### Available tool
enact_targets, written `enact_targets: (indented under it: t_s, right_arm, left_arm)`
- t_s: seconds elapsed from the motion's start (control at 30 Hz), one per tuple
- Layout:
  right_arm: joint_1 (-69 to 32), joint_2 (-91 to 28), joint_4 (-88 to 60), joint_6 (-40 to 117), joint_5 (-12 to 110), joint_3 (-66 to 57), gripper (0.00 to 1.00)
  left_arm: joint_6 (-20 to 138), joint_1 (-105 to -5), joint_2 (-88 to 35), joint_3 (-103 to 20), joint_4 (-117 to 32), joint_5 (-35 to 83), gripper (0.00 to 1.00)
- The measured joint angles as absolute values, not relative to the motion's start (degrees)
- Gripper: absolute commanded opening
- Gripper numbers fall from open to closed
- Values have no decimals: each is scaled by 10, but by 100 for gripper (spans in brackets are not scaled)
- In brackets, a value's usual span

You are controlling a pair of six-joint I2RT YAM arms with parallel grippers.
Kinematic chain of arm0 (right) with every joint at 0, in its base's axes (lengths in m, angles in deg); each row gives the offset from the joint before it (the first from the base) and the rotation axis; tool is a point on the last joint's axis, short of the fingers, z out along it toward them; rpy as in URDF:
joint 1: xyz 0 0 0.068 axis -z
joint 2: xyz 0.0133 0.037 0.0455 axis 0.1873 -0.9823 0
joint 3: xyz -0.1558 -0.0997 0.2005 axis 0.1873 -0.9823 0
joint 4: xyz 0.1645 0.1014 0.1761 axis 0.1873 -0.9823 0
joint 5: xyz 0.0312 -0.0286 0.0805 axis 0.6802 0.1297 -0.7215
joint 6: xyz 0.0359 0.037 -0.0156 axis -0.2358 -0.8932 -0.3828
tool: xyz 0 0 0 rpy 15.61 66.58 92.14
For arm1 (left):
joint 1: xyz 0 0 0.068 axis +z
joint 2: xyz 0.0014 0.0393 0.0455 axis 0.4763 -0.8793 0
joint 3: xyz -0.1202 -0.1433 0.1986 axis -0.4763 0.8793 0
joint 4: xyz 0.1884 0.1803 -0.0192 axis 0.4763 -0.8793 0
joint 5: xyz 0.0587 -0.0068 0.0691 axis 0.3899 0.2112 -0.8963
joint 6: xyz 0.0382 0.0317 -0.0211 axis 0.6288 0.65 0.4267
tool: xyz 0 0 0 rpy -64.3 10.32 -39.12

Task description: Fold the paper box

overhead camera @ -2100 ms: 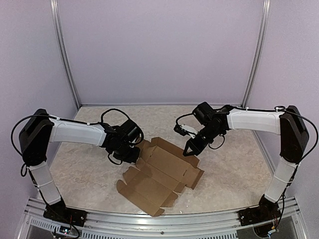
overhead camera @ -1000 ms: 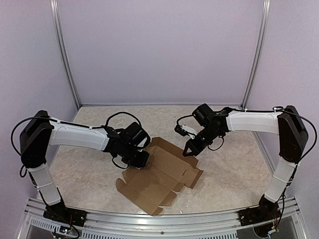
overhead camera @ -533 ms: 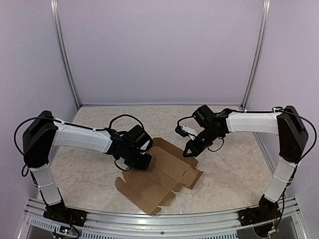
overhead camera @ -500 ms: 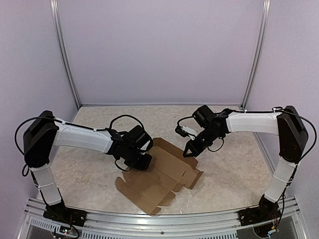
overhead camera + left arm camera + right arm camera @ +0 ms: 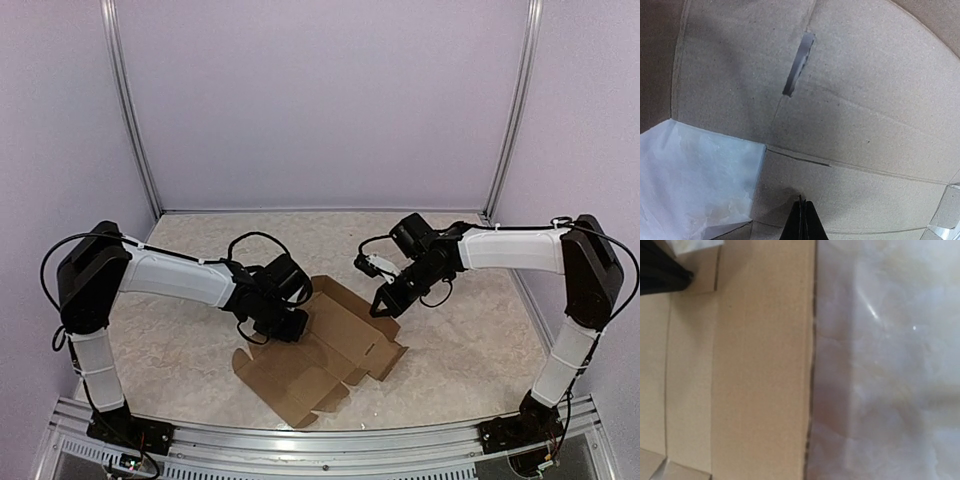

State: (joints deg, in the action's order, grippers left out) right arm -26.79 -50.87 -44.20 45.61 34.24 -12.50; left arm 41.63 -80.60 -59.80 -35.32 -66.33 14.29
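The paper box [image 5: 312, 375] is a flat brown die-cut sheet with flaps, lying unfolded in the middle of the table. My left gripper [image 5: 293, 330] is shut and presses point-down on the sheet's left part. In the left wrist view its closed tips [image 5: 801, 205] rest on the cardboard [image 5: 865, 100] below a cut slot [image 5: 799, 65]. My right gripper [image 5: 381, 307] is shut and empty, its tip at the sheet's far right edge. The right wrist view shows that cardboard edge [image 5: 750, 365] beside bare table, with its own dark fingertip at the top left.
The tabletop [image 5: 470, 340] is pale and marbled, enclosed by lilac walls. Metal posts [image 5: 130, 110] stand at the back corners. An aluminium rail [image 5: 320, 450] runs along the near edge by the arm bases.
My left arm has reached further right, bringing its shut gripper from the sheet's left rim onto the cardboard. The sheet has shifted slightly. The right arm has barely moved.
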Motion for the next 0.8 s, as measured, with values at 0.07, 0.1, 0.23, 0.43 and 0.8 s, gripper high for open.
enact_targets:
  t_s: [0.07, 0.1, 0.23, 0.43, 0.8]
  right_arm:
    - [-268, -501, -441, 463, 345, -126, 0]
    - [-268, -496, -441, 467, 348, -126, 0]
    - [-268, -477, -441, 487, 365, -126, 0]
    - [-276, -455, -441, 520, 418, -126, 0]
    - [-330, -402, -412, 609, 524, -134, 0]
  left_arm:
    - [418, -806, -596, -355, -665, 143, 0]
    - [419, -806, -593, -357, -669, 142, 0]
    - [428, -806, -571, -373, -687, 142, 0]
    - [448, -805, -494, -392, -702, 138, 0]
    - [474, -762, -352, -389, -717, 113, 0]
